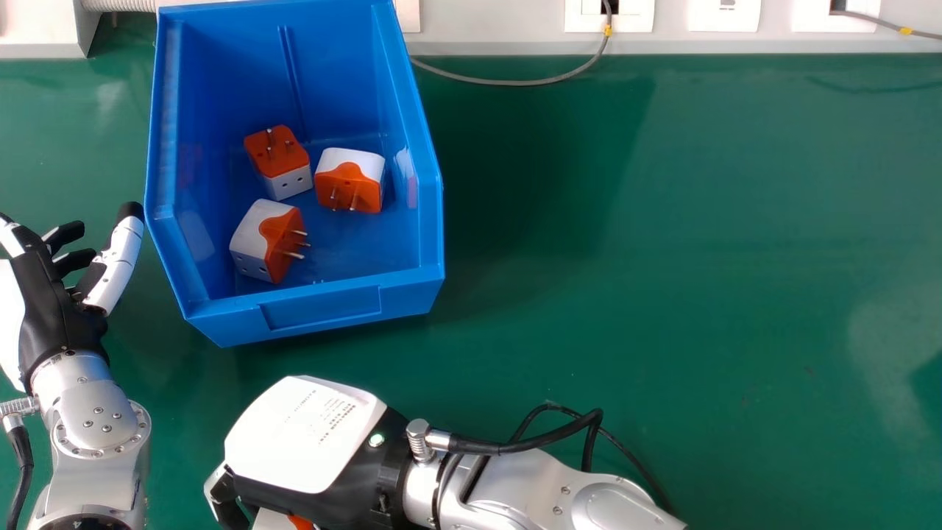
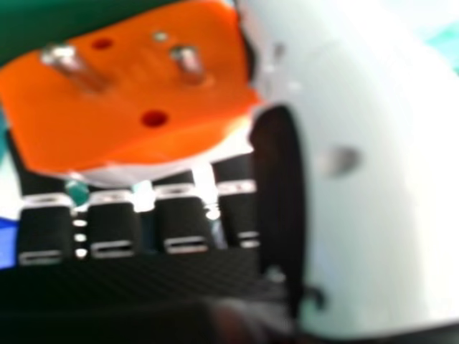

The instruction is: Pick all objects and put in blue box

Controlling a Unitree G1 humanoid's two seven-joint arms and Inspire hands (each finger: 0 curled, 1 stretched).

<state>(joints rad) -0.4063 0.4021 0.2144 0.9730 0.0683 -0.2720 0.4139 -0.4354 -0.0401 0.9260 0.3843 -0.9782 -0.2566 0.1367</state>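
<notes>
In the head view the blue box (image 1: 320,305) holds three orange and white plug adapters: one at the back left (image 1: 280,158), one at the right (image 1: 349,180) and one at the front left (image 1: 268,239). My right hand (image 1: 302,434) is at the bottom edge, in front of the box, curled round another adapter (image 1: 300,522). In the right hand view that adapter (image 2: 129,93) lies between the fingers and thumb of my right hand (image 2: 287,208), its metal pins exposed. My left hand (image 1: 59,302) stands open just left of the box.
A green table (image 1: 662,258) extends right of the box. Along its back runs a pale wall strip with sockets (image 1: 725,15) and a grey cable (image 1: 515,82). Black cables (image 1: 530,442) loop beside my right wrist.
</notes>
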